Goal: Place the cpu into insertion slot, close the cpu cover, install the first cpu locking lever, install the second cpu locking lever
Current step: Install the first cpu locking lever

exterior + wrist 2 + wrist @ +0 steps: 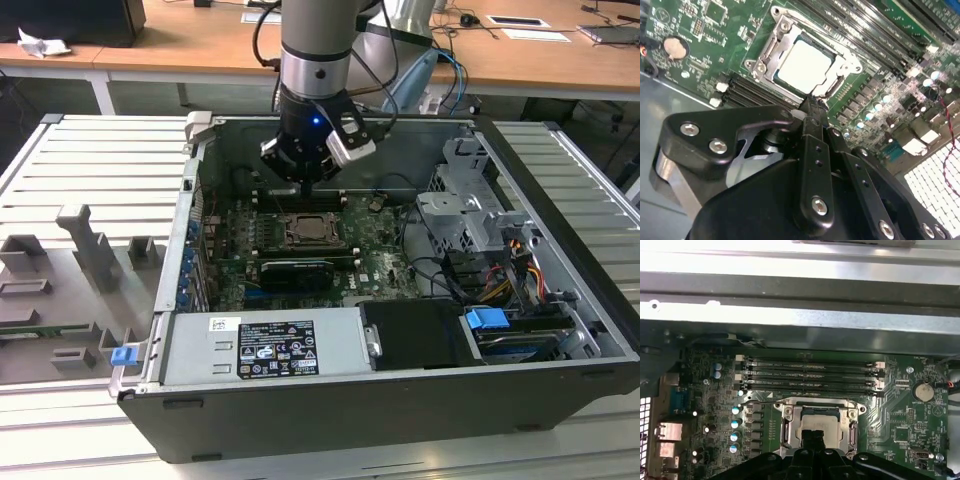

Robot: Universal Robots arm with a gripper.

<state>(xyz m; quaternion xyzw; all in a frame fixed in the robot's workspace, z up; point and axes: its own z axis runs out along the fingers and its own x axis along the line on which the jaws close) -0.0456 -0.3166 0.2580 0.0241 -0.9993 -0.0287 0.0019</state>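
My gripper [812, 102] is pinched closed on nothing. Its tip hangs just above one edge of the insertion slot [290, 243], deep inside the open computer case [300, 430]. The cpu [805, 65] sits in the slot, and the cpu cover [771, 47] looks folded down around it, with the chip showing through its window. So I judge the work to be at the locking levers. What looks like a thin wire bar [767, 401] runs along the socket's side nearest the memory slots [810, 372], but I cannot tell whether it is latched.

To do this step well, I should press with the closed tip on the lever's bar alone, never on the cover or the chip. I should move slowly, carry the bar down and then sideways under its hook, and watch that the cover stays flat.

The cpu lies flat with its pale metal top facing straight up. It is square, so it has no real long axis, and its edges run parallel to the memory slots.
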